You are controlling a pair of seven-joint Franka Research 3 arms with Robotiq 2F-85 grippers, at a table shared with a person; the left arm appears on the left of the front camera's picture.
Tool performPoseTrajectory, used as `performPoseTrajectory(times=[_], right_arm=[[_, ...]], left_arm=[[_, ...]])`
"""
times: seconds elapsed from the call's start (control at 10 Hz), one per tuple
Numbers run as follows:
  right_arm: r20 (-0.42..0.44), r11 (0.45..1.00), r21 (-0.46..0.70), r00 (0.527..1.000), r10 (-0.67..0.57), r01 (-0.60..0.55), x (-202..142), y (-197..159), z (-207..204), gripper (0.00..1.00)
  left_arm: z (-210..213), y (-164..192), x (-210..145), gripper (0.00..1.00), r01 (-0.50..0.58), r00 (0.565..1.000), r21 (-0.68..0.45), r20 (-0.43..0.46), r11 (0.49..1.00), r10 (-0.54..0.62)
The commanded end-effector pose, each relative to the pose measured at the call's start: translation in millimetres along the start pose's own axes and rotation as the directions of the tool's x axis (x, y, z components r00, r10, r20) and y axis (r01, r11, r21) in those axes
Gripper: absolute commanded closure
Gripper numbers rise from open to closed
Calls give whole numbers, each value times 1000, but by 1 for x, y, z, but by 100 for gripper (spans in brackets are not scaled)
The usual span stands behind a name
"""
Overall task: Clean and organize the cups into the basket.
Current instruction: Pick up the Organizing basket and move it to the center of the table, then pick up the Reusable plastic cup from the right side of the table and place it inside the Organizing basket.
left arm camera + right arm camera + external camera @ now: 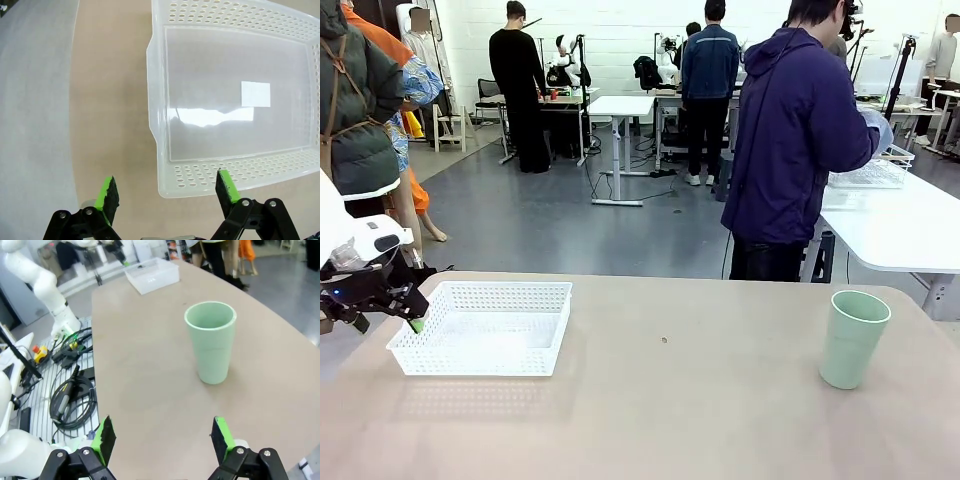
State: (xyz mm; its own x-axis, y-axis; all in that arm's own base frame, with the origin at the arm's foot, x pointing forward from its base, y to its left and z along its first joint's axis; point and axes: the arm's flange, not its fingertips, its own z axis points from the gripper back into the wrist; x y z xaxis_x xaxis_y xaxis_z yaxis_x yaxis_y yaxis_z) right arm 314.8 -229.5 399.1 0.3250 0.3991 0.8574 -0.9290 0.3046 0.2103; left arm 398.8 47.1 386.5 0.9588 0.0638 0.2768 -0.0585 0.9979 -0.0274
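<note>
Waiting wide, nothing gripped yet.
Nearest, hanging just beside the left end of the shallow white lattice-sided plastic basket (pixel 152 100) with the left gripper (pixel 167 187) spread and empty (basket bare inside, ready to receive). Aimed with the right gripper (pixel 162 432), likewise spread, at the tall pale mint-green tapered cup (pixel 212 345) — upright on the tan table (pixel 670 420), well apart from the basket, probably left standing for a plain side grasp. Farther off, turned aside: a person in a dark blue jacket (pixel 795 150).

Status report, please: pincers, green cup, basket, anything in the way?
Left pincer open, empty, at left end of white basket. Right pincer open, empty, facing mint cup. Cup upright on table, outside basket. No obstacle between them.
</note>
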Motion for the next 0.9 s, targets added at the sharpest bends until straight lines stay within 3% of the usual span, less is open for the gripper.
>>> performPoseTrajectory(times=[0.0,0.5,0.8], right_arm=[[-12,980,101,985,172,-170,2,-30,-19,0],[11,886,227,911,412,-404,3,-76,-64,0],[30,912,147,923,383,-383,6,-95,-86,0]], left_arm=[[-7,7,-6,0,-8,1000,-22,-10,1000,8],[-8,16,-23,0,-28,1000,-51,12,998,28],[-13,10,-27,0,-19,1000,-46,11,999,20]])
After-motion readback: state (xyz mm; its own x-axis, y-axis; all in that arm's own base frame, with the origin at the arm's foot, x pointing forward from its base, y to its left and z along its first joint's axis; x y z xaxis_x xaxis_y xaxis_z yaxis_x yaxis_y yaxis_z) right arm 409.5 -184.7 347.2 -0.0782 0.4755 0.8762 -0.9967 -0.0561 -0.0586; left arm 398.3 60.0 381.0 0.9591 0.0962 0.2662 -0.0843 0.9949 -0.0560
